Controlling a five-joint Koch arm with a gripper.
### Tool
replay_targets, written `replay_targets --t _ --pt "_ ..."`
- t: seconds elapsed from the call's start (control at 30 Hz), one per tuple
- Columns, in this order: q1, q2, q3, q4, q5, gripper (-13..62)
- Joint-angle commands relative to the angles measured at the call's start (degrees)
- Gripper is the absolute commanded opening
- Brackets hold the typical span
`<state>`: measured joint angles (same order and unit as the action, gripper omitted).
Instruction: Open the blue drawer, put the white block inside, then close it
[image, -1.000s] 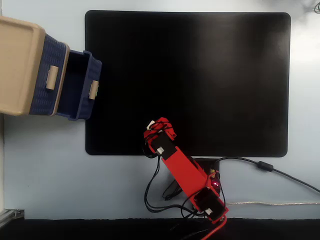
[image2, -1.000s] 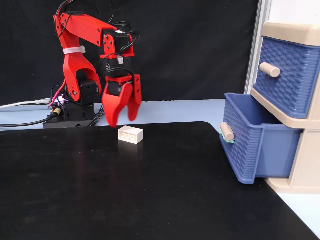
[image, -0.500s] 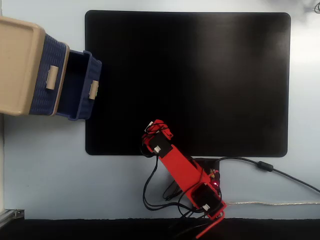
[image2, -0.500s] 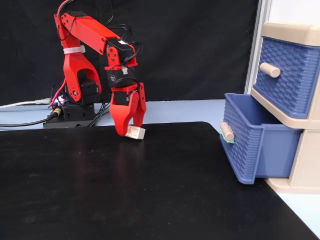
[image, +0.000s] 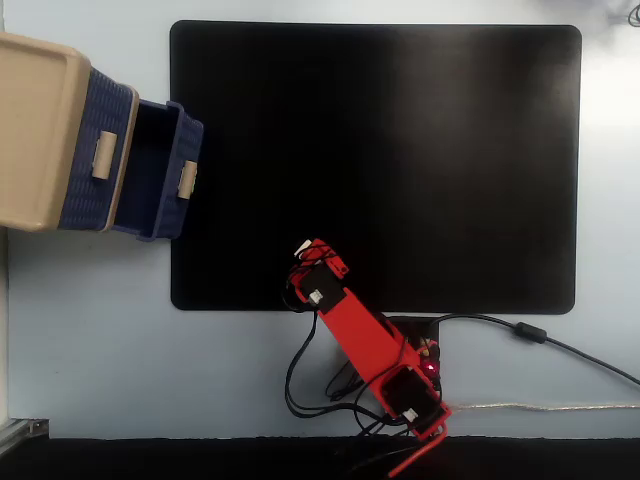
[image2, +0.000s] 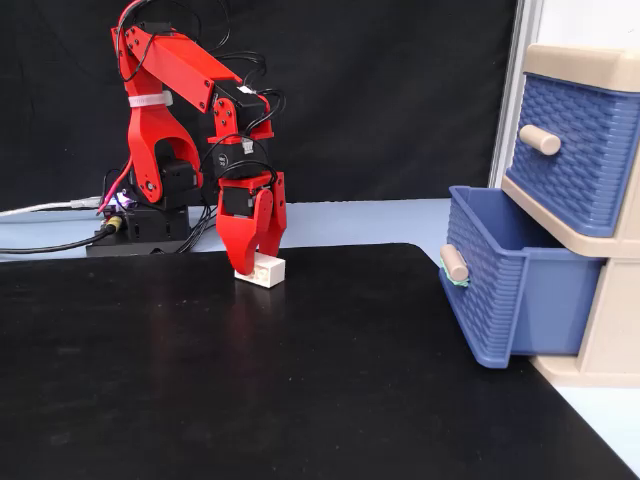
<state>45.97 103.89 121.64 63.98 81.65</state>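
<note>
In a fixed view the red gripper (image2: 257, 264) points straight down at the back edge of the black mat (image2: 300, 380). Its fingers are closed in on the white block (image2: 264, 272), which rests on the mat. From above, the arm's wrist covers the gripper (image: 312, 252) and only a corner of the block shows. The blue drawer (image2: 500, 290) stands pulled open at the right with nothing visible inside, its beige handle (image2: 454, 264) facing the arm. In the top view the same drawer (image: 160, 170) juts out at the upper left.
The beige cabinet (image: 35, 130) holds a shut upper blue drawer (image2: 575, 150). The arm's base and cables (image2: 130, 225) sit behind the mat, and a black cable (image: 530, 333) runs off right. A black curtain backs the scene.
The gripper came down from above and left of the block, settled over it and narrowed its fingers on it. The drawer has stayed open and still.
</note>
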Motion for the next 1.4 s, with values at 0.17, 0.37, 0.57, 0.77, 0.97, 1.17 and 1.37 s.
replay_targets --t 0.17,0.37,0.57,0.77,0.97,1.17,1.37 --pt "5.5 7.7 -0.3 1.8 1.4 -8.1" --pt "7.5 17.0 -13.3 7.9 13.6 -8.2" --pt "-0.3 7.2 -38.8 7.2 57.0 -8.1" --pt "-9.6 -17.7 -68.6 5.2 79.2 -8.1" --pt "-11.2 -37.5 -92.1 5.4 80.3 -8.1" --pt "-11.9 -47.1 -103.8 5.3 79.7 -0.8" --pt "-11.9 -46.2 -105.3 7.0 79.9 33.6"
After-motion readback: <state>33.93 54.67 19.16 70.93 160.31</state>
